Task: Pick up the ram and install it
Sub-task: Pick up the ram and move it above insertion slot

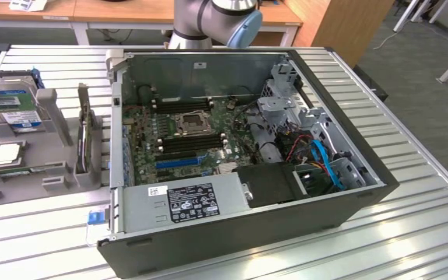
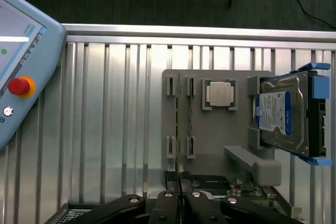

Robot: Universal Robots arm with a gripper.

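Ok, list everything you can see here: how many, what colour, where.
table: one, silver, slatted
computer case: one, dark grey, on the table
main board: one, green, inside the case
holder: one, grey, on the table beside the case
memory sticks: apparently two, green, one held in the gripper, one on edge in the holder
processor: one, silver, in the holder
hard drive: one, silver and blue, on the holder
expansion card: one, dark, upright in the holder
control pendant: one, pale grey, beside the table
arm: one, grey and blue, behind the case
gripper: one, black, shut on a memory stick, over the holder
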